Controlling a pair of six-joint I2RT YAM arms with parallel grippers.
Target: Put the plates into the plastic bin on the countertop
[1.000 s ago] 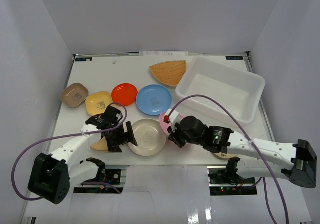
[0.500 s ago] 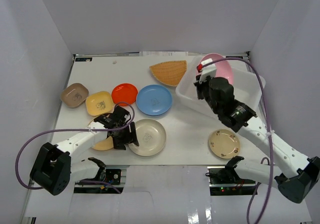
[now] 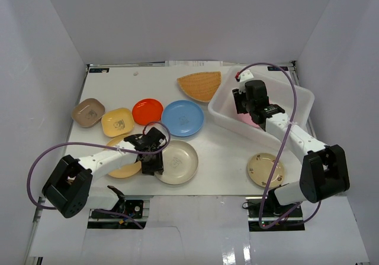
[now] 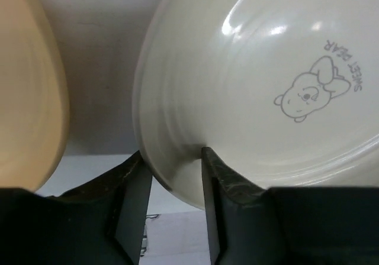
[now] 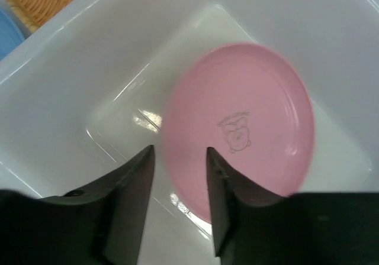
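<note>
My left gripper (image 3: 152, 158) (image 4: 173, 156) straddles the left rim of the round cream plate (image 3: 179, 162) (image 4: 266, 81), one finger outside and one over the inner face, both still closing on it. Over the plastic bin (image 3: 299, 102) (image 5: 89, 52) my right gripper (image 3: 244, 102) (image 5: 179, 151) hangs open. The pink plate (image 3: 252, 120) (image 5: 249, 111) lies loose on the bin's floor just below its fingers. On the countertop (image 3: 225, 152) rest the blue plate (image 3: 182, 117), red-orange plate (image 3: 147, 111), yellow square plate (image 3: 116, 122), brown square plate (image 3: 88, 112), fan-shaped orange plate (image 3: 201, 84) and tan plate (image 3: 265, 169).
A round yellow plate (image 3: 121, 169) (image 4: 23, 87) lies under the left forearm, close beside the cream one. Grey walls stand around the counter. The right arm's purple cable (image 3: 278, 70) loops over the bin's back rim.
The right arm carried the pink plate from the counter's middle over the bin, then opened and dropped it inside. The left jaws narrowed toward the cream plate's rim.
</note>
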